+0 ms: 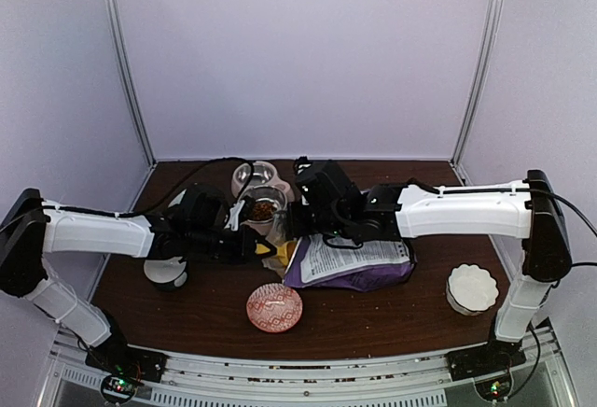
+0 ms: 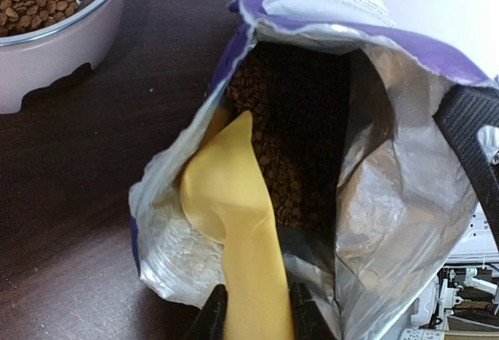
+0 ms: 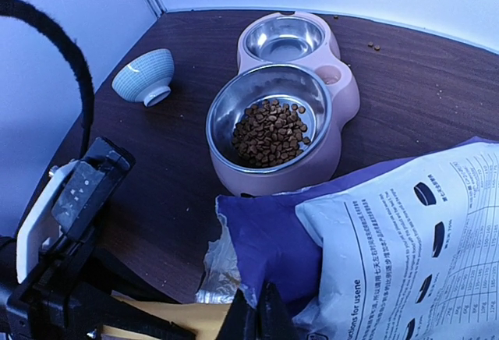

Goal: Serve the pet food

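The left claw (image 2: 257, 318) is narrowed onto the handle of a yellow scoop (image 2: 226, 192), one black finger on each side of it. Straight ahead of this claw the scoop's broad end reaches into the open mouth of the purple bag (image 2: 421, 47), lying against the crinkled silver lining on the claw's left side. The pet food (image 2: 292, 137) fills the dark hollow of the bag just past the scoop's tip and to its right, a bed of small brown pellets. Further off, ahead and to the left of this claw, a pink feeder (image 2: 54, 59) stands on the dark bench (image 2: 101, 223) with more pellets in its steel basin.

The right claw (image 3: 253, 314) is pressed shut, its fingertips meeting right at the bag's purple lip; whether any of the film is caught between them cannot be made out. To the right of this claw lies the bag's white printed back. Ahead of it stands the pink feeder: the nearer basin holds a small heap of kibble, and the farther basin (image 3: 284, 38) shows only bare steel. A blue ribbed bowl (image 3: 144, 75) sits ahead and to the left, near the bench's corner, and a few stray pellets (image 3: 375, 45) lie far ahead, beyond the feeder.

From above, both claws meet at the bag's mouth. A red patterned dish (image 1: 274, 308) lies behind them, toward the arm bases, and a white fluted bowl (image 1: 471, 287) sits well to the right.
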